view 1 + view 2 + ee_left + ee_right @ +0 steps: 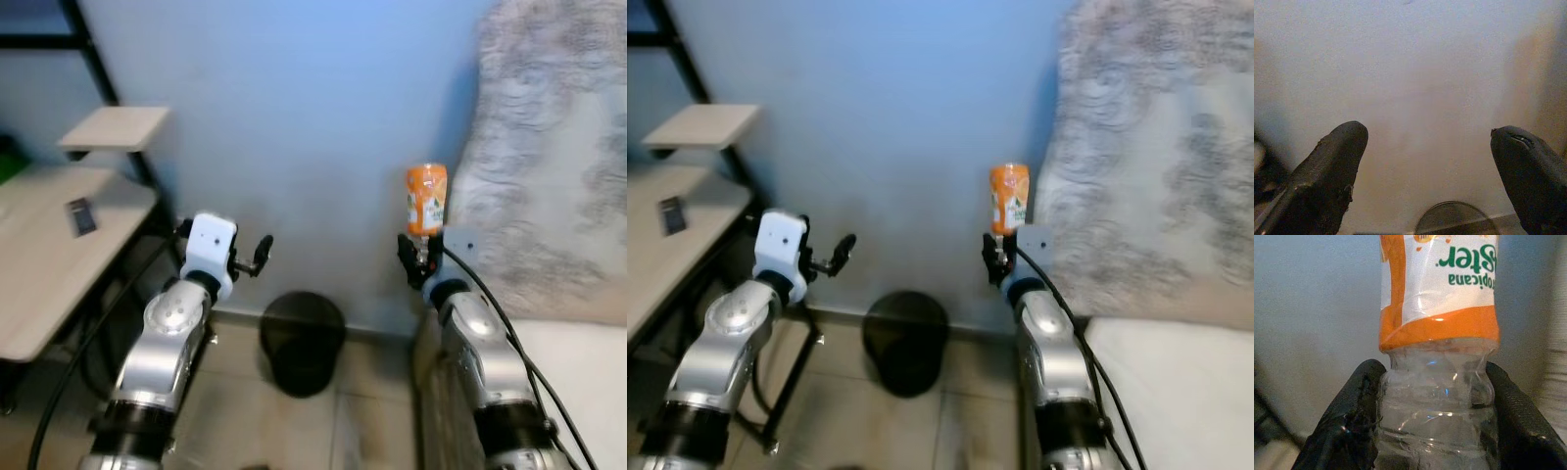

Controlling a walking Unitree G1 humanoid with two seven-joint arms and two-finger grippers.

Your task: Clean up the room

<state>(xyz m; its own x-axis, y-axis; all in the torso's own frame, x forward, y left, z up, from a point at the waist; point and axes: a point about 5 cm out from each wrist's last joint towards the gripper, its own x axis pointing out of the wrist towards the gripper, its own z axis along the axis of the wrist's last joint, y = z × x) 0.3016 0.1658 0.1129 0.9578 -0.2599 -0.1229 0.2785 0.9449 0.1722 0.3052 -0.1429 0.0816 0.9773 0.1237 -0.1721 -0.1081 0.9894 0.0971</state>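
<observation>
Right of centre in the left eye view: clear plastic bottle [426, 201] with an orange-and-white label, upside down, empty as far as can be told, ribbed and see-through where gripped. Clamped on either side of that ribbed part by the right gripper [1435, 416], held up in front of the pale blue wall [313, 117]. Lower centre, on the tiled floor [245, 421] against the wall: round dark bin [302, 341], inside too dark to make out. Left of it, raised at about the same height as the bottle: left gripper [1432, 171], fingers spread wide, grasping nothing. Far left: light wood counter [39, 274] on a black frame, small dark flat object [82, 216] lying on top. Upper right: grey patterned fabric [558, 157], soft and wavy.
</observation>
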